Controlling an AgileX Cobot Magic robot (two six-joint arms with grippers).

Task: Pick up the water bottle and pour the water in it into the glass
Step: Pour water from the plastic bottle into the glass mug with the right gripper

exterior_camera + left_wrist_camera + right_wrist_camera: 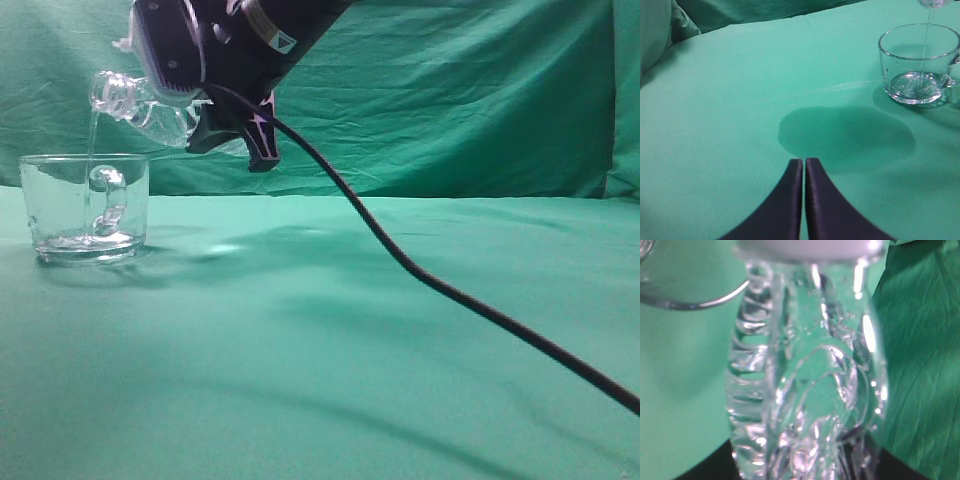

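- Far left of your exterior view: the glass point(84, 208) is sitting upright on the green cloth point(330, 340), handle facing the camera, with a shallow pool of water point(916, 86) collecting at its base.
- Just above it: a thin stream is falling from the mouth of the water bottle point(140, 104) into the glass (the bottle is tipped neck-down toward the left, held clear of the rim).
- Next right: your right gripper point(215, 115) is clamping the bottle's body from above; the right wrist view is filling up with the ribbed plastic, blurred.
- Trailing right: a black cable point(450, 290) is draping from that arm down to the frame edge.
- Left wrist view: your left gripper point(803, 165) is hanging over bare cloth, fingers pressed together and carrying nothing, well apart from the glass.
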